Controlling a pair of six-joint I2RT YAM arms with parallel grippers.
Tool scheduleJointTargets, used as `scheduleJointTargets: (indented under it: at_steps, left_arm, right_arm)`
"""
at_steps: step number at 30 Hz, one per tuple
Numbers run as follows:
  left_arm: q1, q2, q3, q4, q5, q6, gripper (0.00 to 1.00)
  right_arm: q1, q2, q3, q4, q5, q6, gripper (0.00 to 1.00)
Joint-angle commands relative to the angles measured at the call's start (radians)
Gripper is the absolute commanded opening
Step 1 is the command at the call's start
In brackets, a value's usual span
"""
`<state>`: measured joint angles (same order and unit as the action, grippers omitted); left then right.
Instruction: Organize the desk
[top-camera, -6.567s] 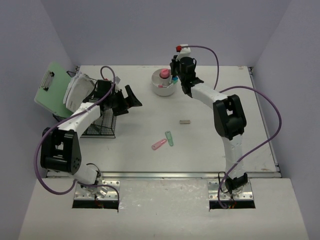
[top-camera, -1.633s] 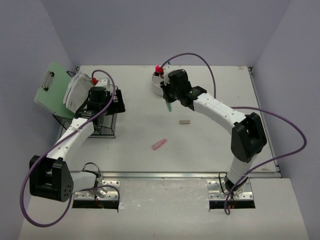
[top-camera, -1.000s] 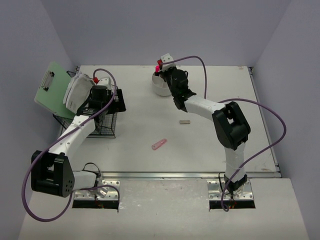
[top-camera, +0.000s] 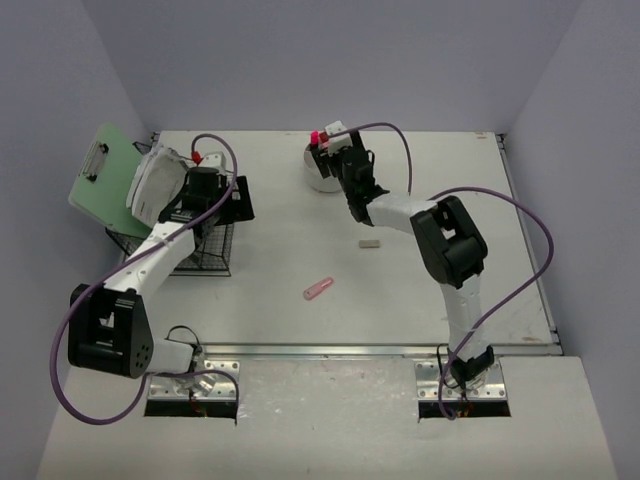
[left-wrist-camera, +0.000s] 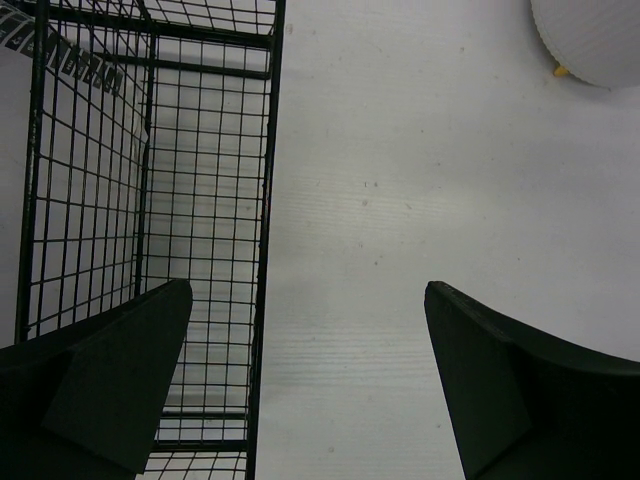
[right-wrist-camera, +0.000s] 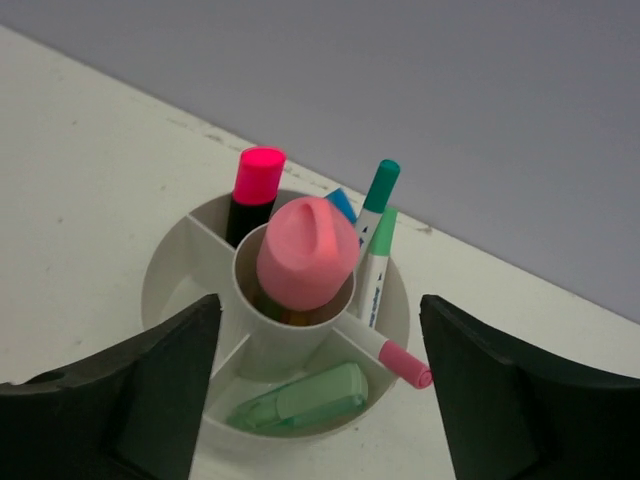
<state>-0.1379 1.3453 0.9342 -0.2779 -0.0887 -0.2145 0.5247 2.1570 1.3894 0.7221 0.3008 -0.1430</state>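
White round organizer (right-wrist-camera: 170, 275) sits far on the worktop (top-camera: 400, 290), mostly hidden from above by your right claw (right-wrist-camera: 318, 320), which is spread empty over it. Your left claw (left-wrist-camera: 310, 310) gapes empty over the wire basket (left-wrist-camera: 150, 200) edge, and the basket is cut off in that view.

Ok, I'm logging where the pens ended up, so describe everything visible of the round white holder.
The round white holder, matte plastic by its look, stands upright on the desk near the back wall. A central cup holds a pink rounded item; walled outer compartments hold a pink-capped black marker, two green-capped pens, a pink-tipped pen and a pale green highlighter lying flat.
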Motion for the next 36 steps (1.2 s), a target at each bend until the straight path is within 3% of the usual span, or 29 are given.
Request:
scheduleJointTargets:
  at_steps: [1,5,8,10,13,15,20,27,30,36]
  left_arm:
    - [0.003,-0.025,0.048,0.011,0.007,-0.006,1.0]
    - [0.003,-0.051,0.044,0.008,0.031,-0.001,1.0]
    - [0.003,-0.055,0.05,-0.003,0.069,0.027,1.0]
    - [0.003,-0.056,0.057,-0.013,0.082,0.042,1.0]
    - [0.003,-0.06,0.061,-0.019,0.084,0.059,1.0]
    - [0.004,-0.061,0.061,-0.02,0.084,0.061,1.0]
    - [0.003,-0.042,0.106,-0.061,0.084,0.041,1.0]
    - [0.014,-0.034,0.166,-0.117,0.134,-0.003,1.0]
    - [0.034,-0.023,0.184,-0.129,0.179,-0.016,1.0]
    - [0.065,-0.004,0.191,-0.14,0.202,-0.028,1.0]
  right_arm:
    - [-0.006,-0.196,-0.003,-0.152,-0.141,0.024,0.85]
    - [-0.027,-0.342,0.065,-0.58,-0.497,-0.067,0.85]
    - [-0.035,-0.4,0.113,-0.892,-0.795,-0.323,0.82]
    - [-0.014,-0.409,0.188,-1.211,-0.946,-0.528,0.77]
    - [0.072,-0.39,0.251,-1.58,-0.935,-0.777,0.72]
    - [0.15,-0.388,0.215,-1.697,-0.826,-0.845,0.7]
    - [0.321,-0.371,0.085,-1.702,-0.569,-0.888,0.69]
    - [0.425,-0.277,0.057,-1.66,-0.498,-0.738,0.79]
    - [0.451,-0.256,0.002,-1.555,-0.474,-0.723,0.8]
    - [0.466,-0.147,0.055,-1.521,-0.444,-0.672,0.78]
